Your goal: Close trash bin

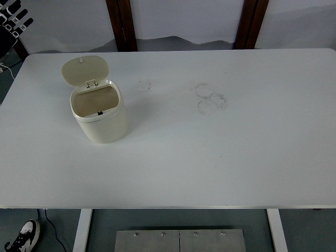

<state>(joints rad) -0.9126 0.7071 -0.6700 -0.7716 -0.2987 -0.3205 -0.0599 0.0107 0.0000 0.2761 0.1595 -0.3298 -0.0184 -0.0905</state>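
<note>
No text, label, brand or number can be read on the trash bin or the table
</note>
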